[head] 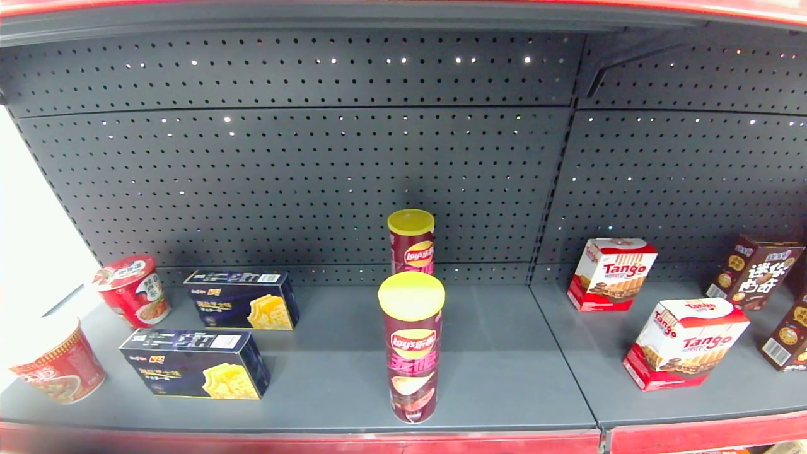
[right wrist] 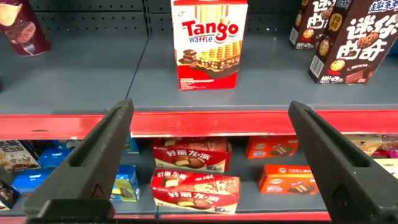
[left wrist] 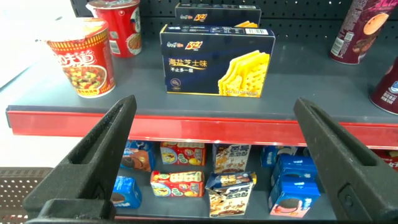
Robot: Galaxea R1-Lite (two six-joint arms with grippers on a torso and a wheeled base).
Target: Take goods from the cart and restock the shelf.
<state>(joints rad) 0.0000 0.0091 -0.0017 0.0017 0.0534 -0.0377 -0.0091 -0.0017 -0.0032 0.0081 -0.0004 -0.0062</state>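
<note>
Perforated gray panelling [head: 302, 176] backed the gray shelf [head: 504, 378]. Two blue cracker boxes [head: 195, 364] lay left of centre, one behind the other. Two red-and-white wafer boxes [head: 684, 343] stood on the right section. Two chip cans [head: 411, 347] stood upright at centre, one behind the other. Two noodle cups [head: 57, 362] stood at the far left. The left gripper [left wrist: 214, 102] and the right gripper [right wrist: 211, 107] hung before the shelf's red front edge, jaws spread wide, holding nothing.
</note>
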